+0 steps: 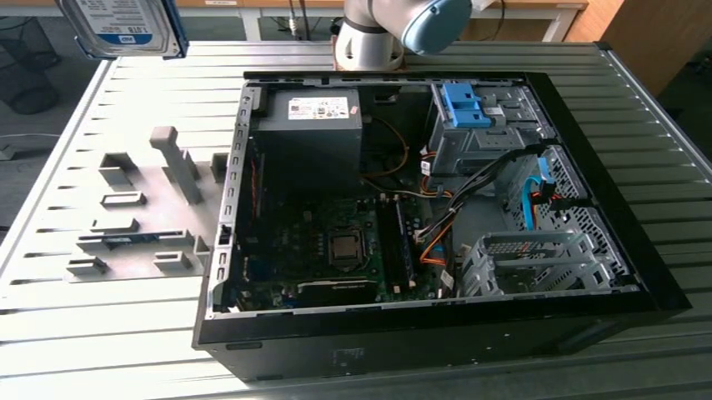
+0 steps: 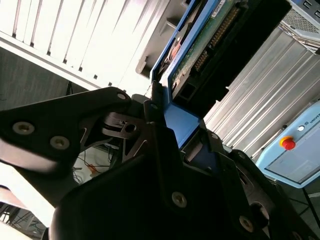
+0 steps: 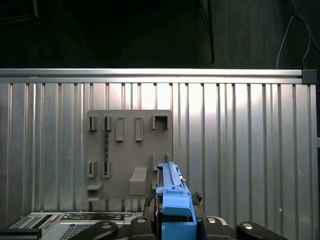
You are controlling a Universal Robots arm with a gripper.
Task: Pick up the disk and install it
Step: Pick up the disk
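Ribbed grey metal tabletop (image 1: 100, 350) carries, nearest in the exterior view, an open black computer case (image 1: 445, 333) with its motherboard (image 1: 323, 242) and a blue plastic clip (image 1: 465, 104) exposed, and on that view's left a grey slotted fixture plate (image 1: 156, 212). Farther back, raised clear of the table, hangs the disk (image 1: 120, 25), silver with a white-and-blue label. In the second wrist view the black gripper (image 2: 182, 131) appears clamped on its blue plastic frame, with the green circuit board showing.

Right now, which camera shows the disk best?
The exterior view: the disk shows its silver face and blue-white label. The second wrist view shows its green board, held in the gripper; the first wrist view shows its blue frame edge-on.
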